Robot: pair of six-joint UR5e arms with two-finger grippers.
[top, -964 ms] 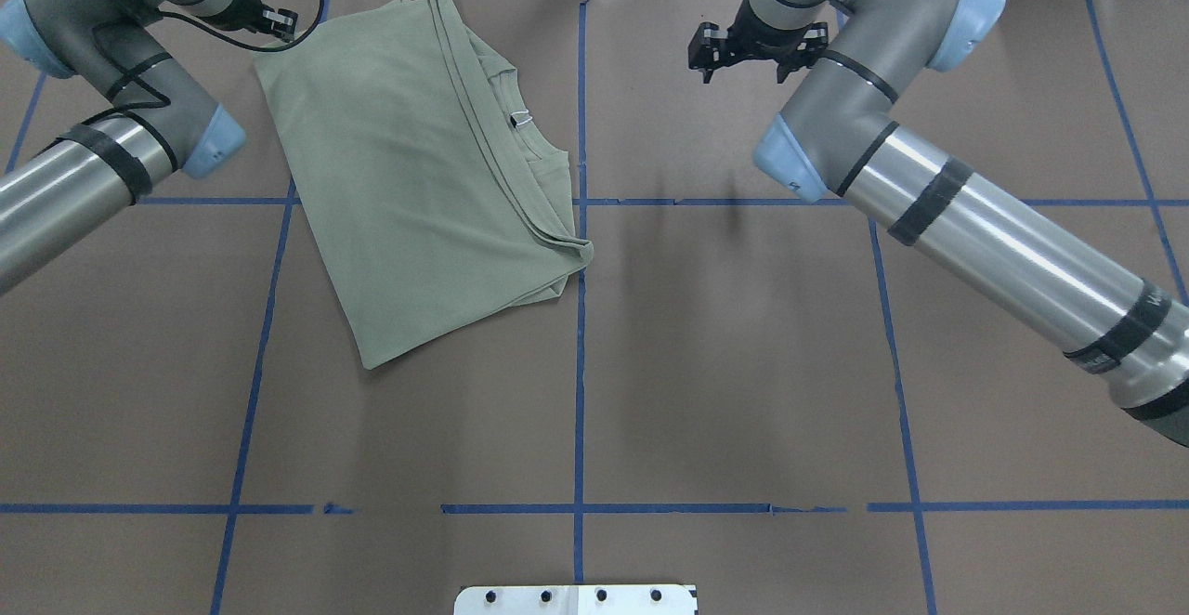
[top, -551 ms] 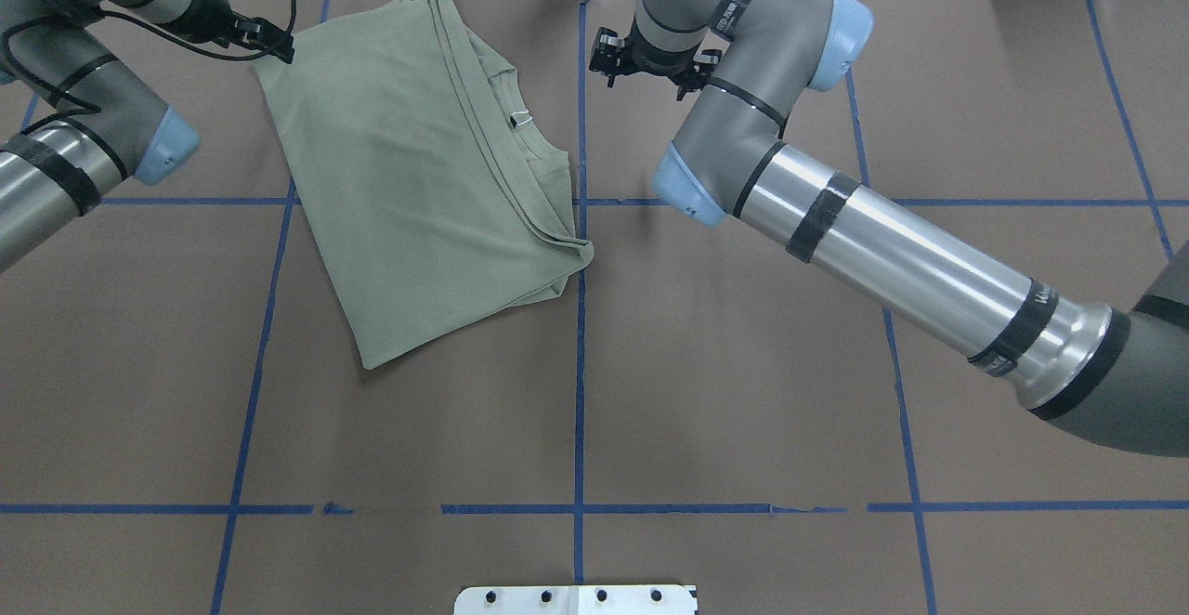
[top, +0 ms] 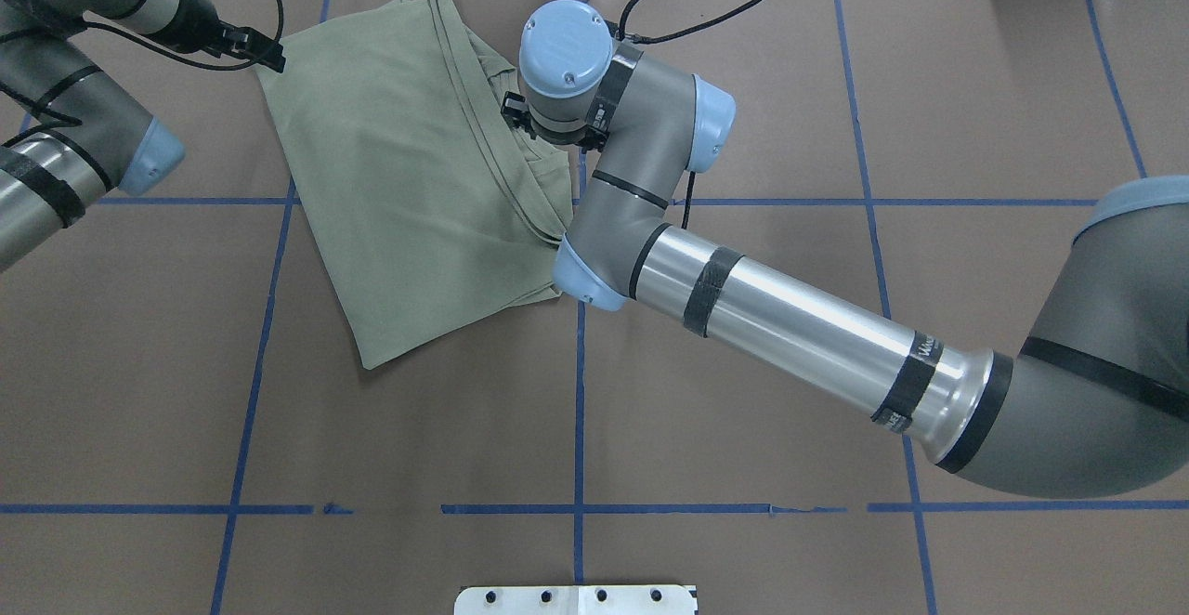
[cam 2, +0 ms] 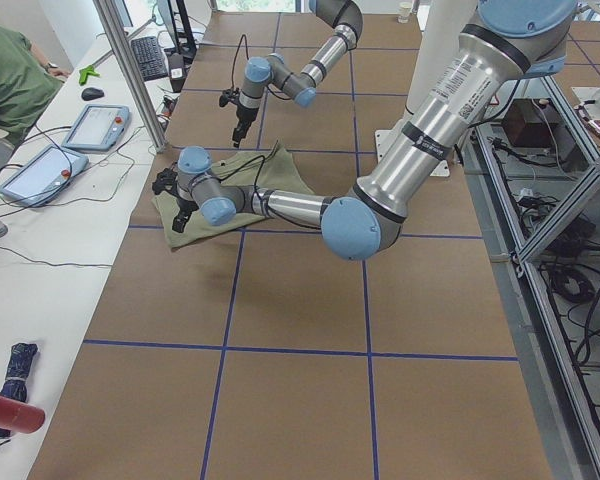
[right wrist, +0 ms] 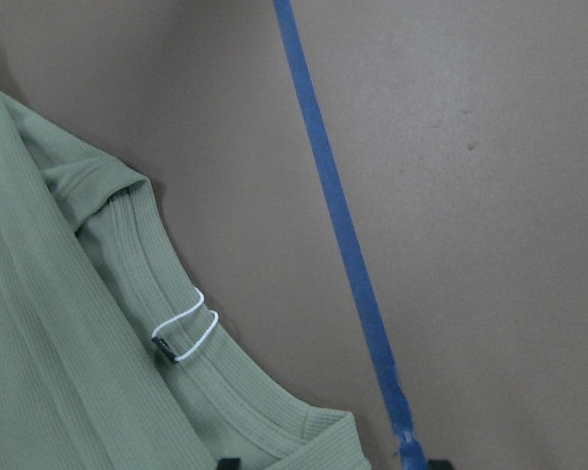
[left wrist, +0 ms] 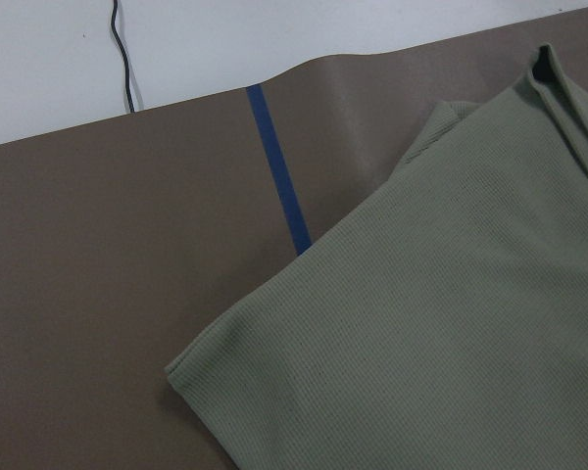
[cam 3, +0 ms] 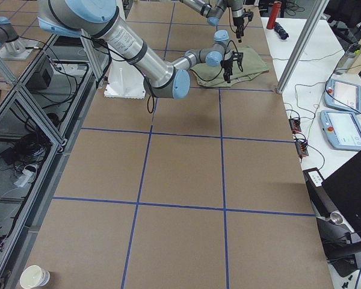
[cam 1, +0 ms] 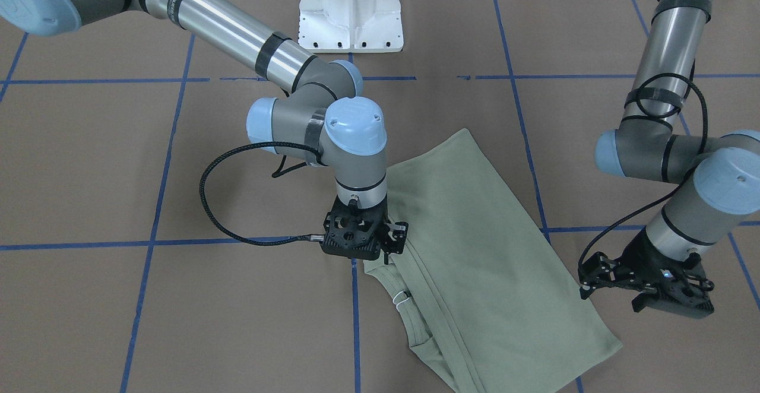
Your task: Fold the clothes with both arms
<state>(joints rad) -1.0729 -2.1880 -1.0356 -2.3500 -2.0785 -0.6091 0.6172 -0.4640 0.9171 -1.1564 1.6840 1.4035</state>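
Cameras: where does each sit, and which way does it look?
Front: across the table, facing the base, looking down; right arm, left arm.
Overhead: behind the base, looking down; both arms.
Left side: table end; left arm near.
Right side: other end; right arm near.
Left wrist: down at the shirt; no arm.
Right wrist: down at the collar; jaw tips barely show.
Front and right wrist share the collar's white loop.

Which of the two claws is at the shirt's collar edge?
The right claw, poised over the ribbed collar of the shirt, close to the white neck loop. The left claw is beside a plain corner of the shirt instead.
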